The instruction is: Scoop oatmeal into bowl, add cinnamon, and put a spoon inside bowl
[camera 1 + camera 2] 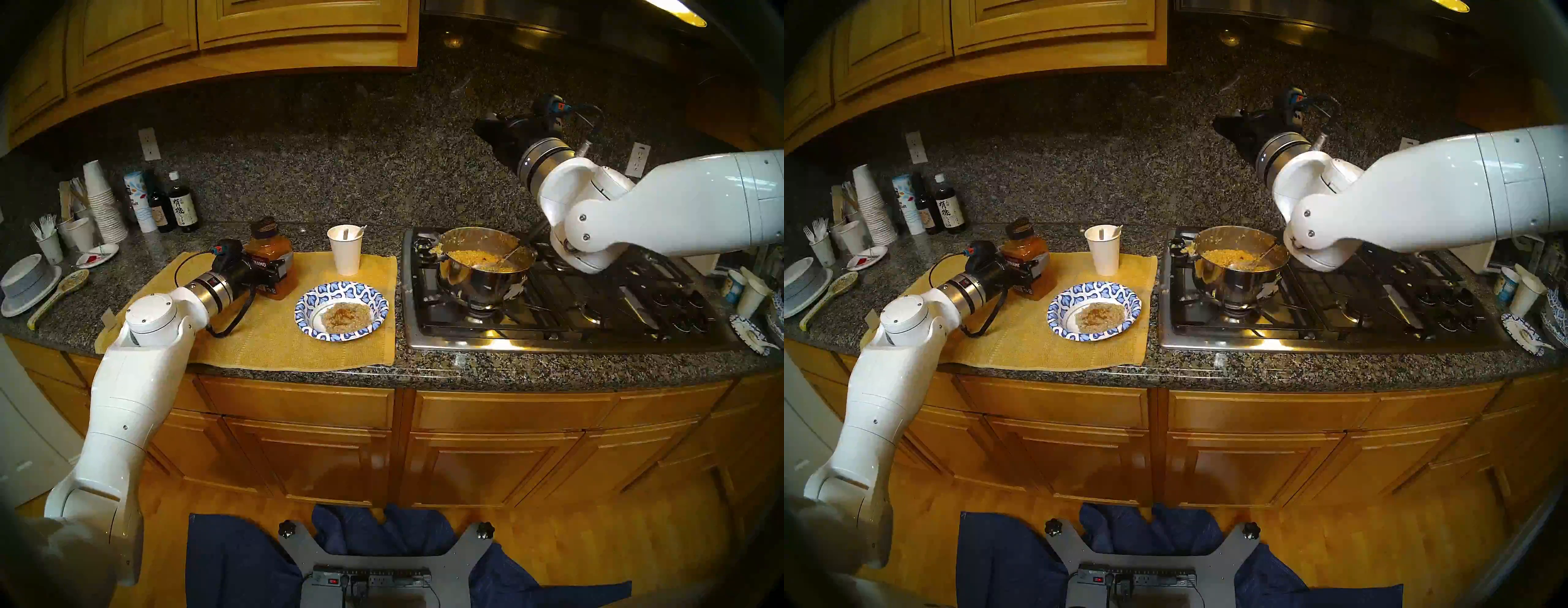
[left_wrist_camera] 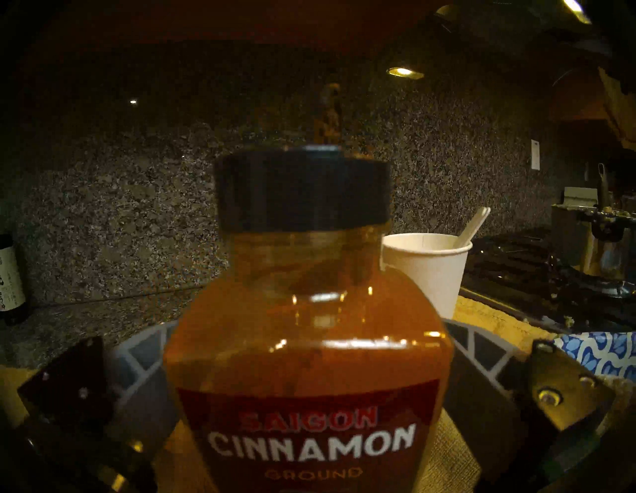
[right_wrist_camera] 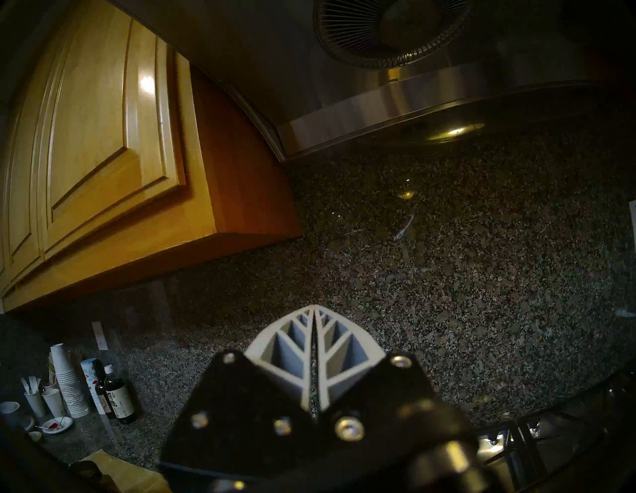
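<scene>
The cinnamon [image 1: 271,250] bottle stands upright on the yellow mat [image 1: 271,339]. My left gripper [image 1: 275,269] is open around its lower half. In the left wrist view the cinnamon [image 2: 309,378] fills the middle, with one of my fingers [image 2: 137,358] spread wide on each side. The bowl [image 1: 309,297] sits to its right, holding oatmeal [image 1: 345,316] dusted with brown powder. The white spoon [image 1: 360,231] stands in a paper cup [image 1: 345,254] behind the bowl. My right gripper [image 3: 314,311] is shut and empty, raised above the stove near the backsplash.
A steel pot [image 1: 483,284] of oatmeal with a metal serving spoon [image 1: 498,263] sits on the gas cooktop [image 1: 572,314]. Stacked cups [image 1: 104,204], sauce bottles [image 1: 182,208], grey bowls [image 1: 25,284] and a speckled spoon [image 1: 59,295] crowd the far left counter. More cups stand at the far right.
</scene>
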Action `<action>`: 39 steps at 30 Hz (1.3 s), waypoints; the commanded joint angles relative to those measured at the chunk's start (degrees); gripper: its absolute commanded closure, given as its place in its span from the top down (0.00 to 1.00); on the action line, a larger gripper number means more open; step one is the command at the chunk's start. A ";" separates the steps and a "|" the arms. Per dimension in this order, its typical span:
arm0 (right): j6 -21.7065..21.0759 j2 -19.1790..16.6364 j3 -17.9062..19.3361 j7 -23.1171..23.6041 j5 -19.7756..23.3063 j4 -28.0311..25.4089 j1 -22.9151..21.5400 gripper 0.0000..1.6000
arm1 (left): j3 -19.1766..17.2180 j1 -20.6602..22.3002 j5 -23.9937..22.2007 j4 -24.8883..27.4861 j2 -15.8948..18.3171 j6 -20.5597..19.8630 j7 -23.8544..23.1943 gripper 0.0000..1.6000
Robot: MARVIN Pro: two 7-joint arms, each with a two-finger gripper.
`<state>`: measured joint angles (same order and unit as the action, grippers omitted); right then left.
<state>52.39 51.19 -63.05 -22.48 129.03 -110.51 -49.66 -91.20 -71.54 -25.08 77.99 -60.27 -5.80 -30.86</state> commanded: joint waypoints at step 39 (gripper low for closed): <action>0.91 -0.68 0.56 -0.21 -0.15 0.38 -2.78 0.00 | 0.14 3.31 -3.68 17.52 0.04 -5.84 -3.17 0.62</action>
<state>52.45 51.23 -63.02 -22.17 129.24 -110.23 -49.71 -93.50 -71.85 -28.98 95.37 -58.72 -11.66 -34.10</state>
